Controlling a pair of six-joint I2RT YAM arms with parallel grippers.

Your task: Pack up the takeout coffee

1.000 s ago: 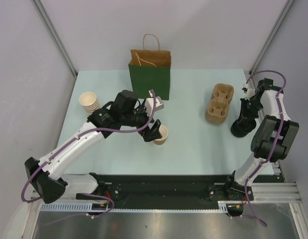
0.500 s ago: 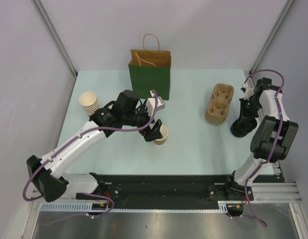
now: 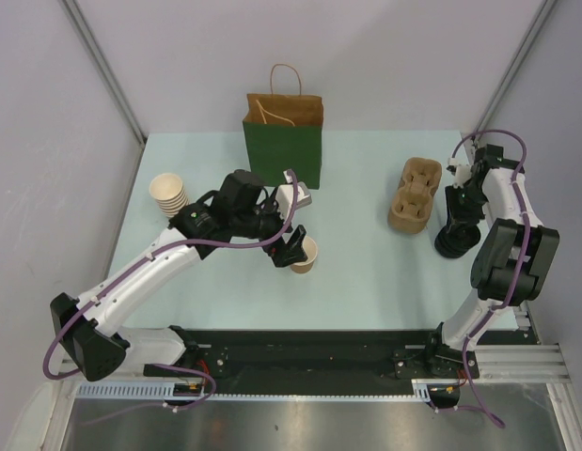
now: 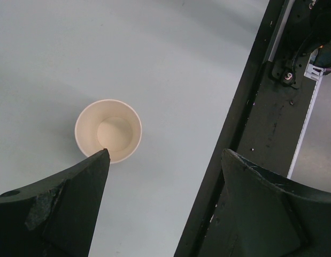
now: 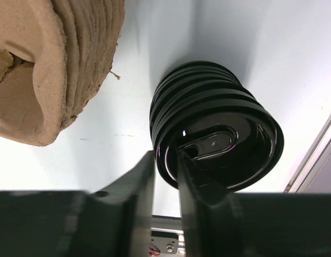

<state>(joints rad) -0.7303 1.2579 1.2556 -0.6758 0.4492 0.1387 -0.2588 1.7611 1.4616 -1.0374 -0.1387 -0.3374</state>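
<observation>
No cup with a lid on it is in view. A lidless tan paper cup (image 3: 305, 254) stands upright at mid table; in the left wrist view (image 4: 108, 130) it is empty. My left gripper (image 3: 291, 250) (image 4: 165, 155) is open and empty, with one fingertip over the cup's rim. A stack of black plastic lids (image 3: 451, 243) (image 5: 208, 115) sits at the right edge. My right gripper (image 3: 458, 224) (image 5: 166, 160) is slightly open at the rim of the top black lid (image 5: 224, 155). The green paper bag (image 3: 282, 150) stands open at the back.
A stack of lidless cream-rimmed cups (image 3: 167, 194) lies at the left. Brown moulded-pulp carriers (image 3: 415, 194) (image 5: 58, 64) sit just left of the lid stack. The black base rail (image 4: 251, 107) runs along the near table edge.
My right wrist has turned slightly at the lid stack. The left arm and the lidless cup have barely moved.
</observation>
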